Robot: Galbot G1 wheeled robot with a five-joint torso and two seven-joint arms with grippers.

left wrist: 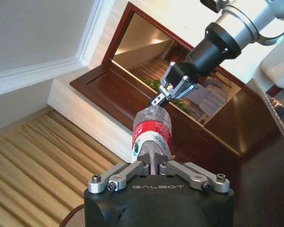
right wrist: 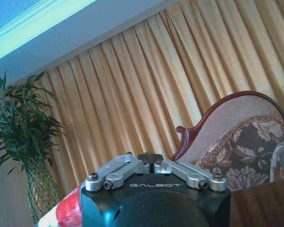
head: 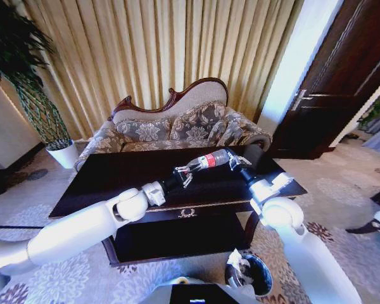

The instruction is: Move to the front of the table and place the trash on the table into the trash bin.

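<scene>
The left pincer (left wrist: 154,163) is closed on one end of the bottle (left wrist: 151,132), its fingers pinched into the plastic just below the red-and-white label. At the bottle's far end the right pincer (left wrist: 173,90) is met, its fingertips (left wrist: 162,97) touching or nearly touching the clear plastic; they are not clamped on it. From the head camera the bottle (head: 212,159) is seen held roughly level by the left pincer, above the dark glossy worktop (head: 114,177) and apart from its surface.

The step in hand is judged to be a transfer between arms, or a lift for carrying. It would be done well if one grip were confirmed firm before the other is eased, since thin plastic may buckle and slip when squeezed at its end.

Below and in front of the right pincer, on the carpet just past the worktop's near edge, the trash bin (head: 256,275) stands, white paper (head: 239,261) already at its rim. The bottle should be brought over the opening, clear of that edge, before release.
</scene>
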